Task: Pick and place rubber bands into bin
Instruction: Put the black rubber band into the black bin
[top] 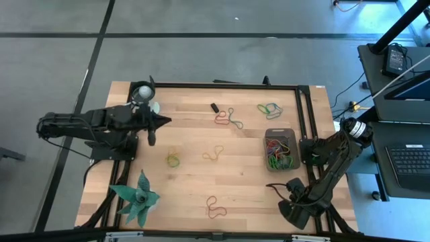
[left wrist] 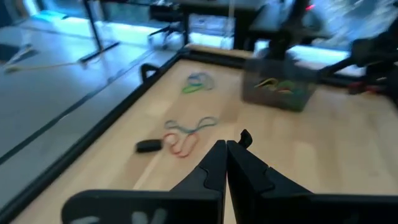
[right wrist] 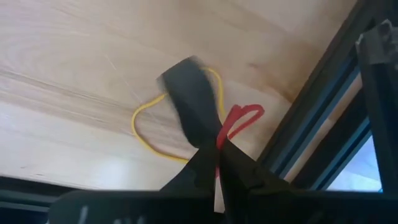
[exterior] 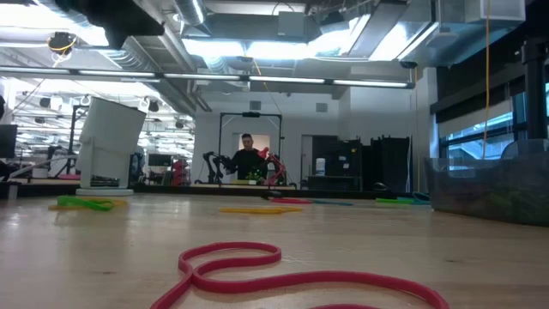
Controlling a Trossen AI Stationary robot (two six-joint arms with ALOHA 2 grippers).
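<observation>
The bin (top: 281, 149), a dark grey tray, sits at the table's right with several rubber bands inside; it also shows in the left wrist view (left wrist: 280, 87). Loose rubber bands lie on the wood: red and dark (top: 225, 117), green (top: 270, 107), yellow-green (top: 173, 159), yellow (top: 213, 154), red (top: 215, 207). My right gripper (top: 274, 187) (right wrist: 217, 146) hovers near the table's near right corner, shut on rubber bands. My left gripper (top: 164, 121) (left wrist: 227, 152) is shut and empty, raised over the table's far left. My right gripper pinches a red band (right wrist: 239, 118) and a wide dark band (right wrist: 186, 93) between its two fingertips, coming from above and pointing down. Both loops stick out past the fingertips above the wood. Whether the yellow band (right wrist: 143, 134) below is held too, I cannot tell.
A small black oblong piece (top: 214, 107) lies at the far middle. A white cup (top: 142, 92) stands at the far left corner, and a teal leafy thing (top: 138, 198) at the near left. The black frame rail (right wrist: 311, 124) runs close beside my right gripper.
</observation>
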